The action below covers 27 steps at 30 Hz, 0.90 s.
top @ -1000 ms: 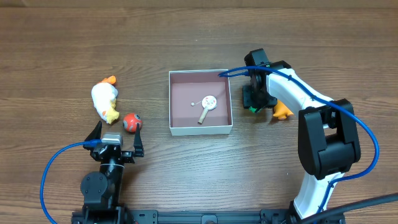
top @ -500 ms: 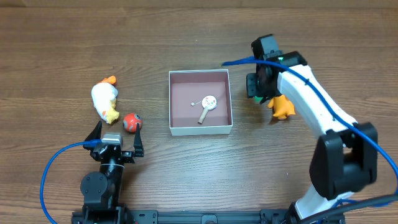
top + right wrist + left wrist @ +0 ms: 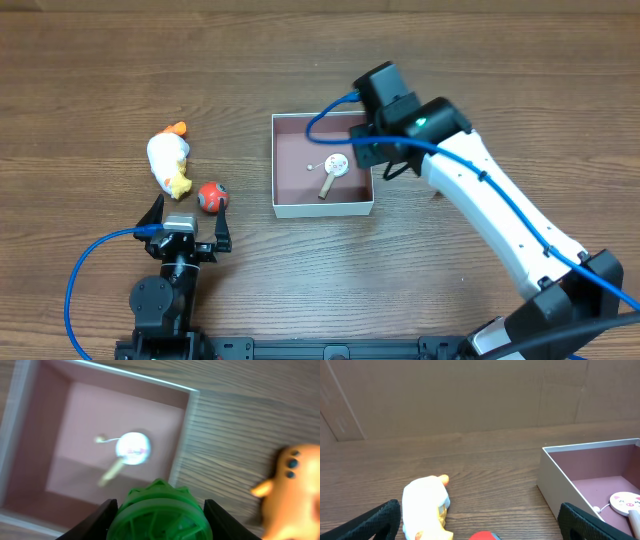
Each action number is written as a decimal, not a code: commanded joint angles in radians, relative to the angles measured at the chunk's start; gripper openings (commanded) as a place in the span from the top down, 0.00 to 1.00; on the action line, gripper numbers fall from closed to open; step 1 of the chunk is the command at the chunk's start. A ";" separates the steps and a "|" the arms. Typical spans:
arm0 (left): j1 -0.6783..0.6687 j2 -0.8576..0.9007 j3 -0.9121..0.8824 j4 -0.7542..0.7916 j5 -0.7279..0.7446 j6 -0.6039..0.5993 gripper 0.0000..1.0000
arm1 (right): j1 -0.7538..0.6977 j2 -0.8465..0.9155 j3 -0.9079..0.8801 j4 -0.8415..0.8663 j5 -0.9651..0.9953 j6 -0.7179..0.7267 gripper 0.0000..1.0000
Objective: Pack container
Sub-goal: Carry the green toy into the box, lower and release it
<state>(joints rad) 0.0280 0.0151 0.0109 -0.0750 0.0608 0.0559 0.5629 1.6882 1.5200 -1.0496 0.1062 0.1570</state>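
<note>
The container (image 3: 288, 208) is a shallow square white box with a dusty pink inside, at the table's middle; it also shows in the left wrist view (image 3: 555, 477) and the right wrist view (image 3: 182, 450). A small round white toy on a stick (image 3: 335, 166) lies inside it. My right gripper (image 3: 159, 517) is shut on a green ribbed toy (image 3: 159, 510) and hangs over the box's right wall. My left gripper (image 3: 185, 212) is open and empty at the front left, just in front of a red ball (image 3: 211, 196) and a white and yellow duck toy (image 3: 170, 163).
An orange toy animal (image 3: 292, 485) lies on the table right of the box, hidden under my right arm in the overhead view. The duck (image 3: 425, 507) and the top of the red ball (image 3: 482, 536) show between the left fingers.
My right arm has swung left, carrying the green toy from beside the orange toy to above the box's right wall. The left arm has not moved.
</note>
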 commanded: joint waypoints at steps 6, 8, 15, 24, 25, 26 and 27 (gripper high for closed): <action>0.006 -0.010 -0.006 0.004 0.010 0.012 0.00 | 0.094 -0.025 0.028 0.027 0.004 0.023 0.54; 0.006 -0.010 -0.006 0.004 0.010 0.012 0.00 | 0.100 -0.025 0.016 0.032 0.003 0.023 0.54; 0.006 -0.010 -0.006 0.004 0.010 0.012 0.00 | 0.106 -0.007 -0.063 0.080 -0.026 0.022 0.53; 0.006 -0.010 -0.006 0.004 0.010 0.012 0.00 | 0.106 0.093 -0.107 0.116 -0.050 0.022 0.53; 0.006 -0.010 -0.006 0.004 0.010 0.012 0.00 | 0.106 0.107 -0.107 0.118 -0.058 0.022 0.53; 0.006 -0.010 -0.006 0.004 0.010 0.012 0.00 | 0.106 0.116 -0.107 0.119 -0.057 0.022 0.53; 0.006 -0.010 -0.006 0.004 0.010 0.012 0.00 | 0.106 0.126 -0.107 0.119 -0.057 0.022 0.54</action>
<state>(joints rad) 0.0280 0.0151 0.0109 -0.0750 0.0608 0.0559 0.6628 1.7817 1.4178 -0.9413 0.0692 0.1719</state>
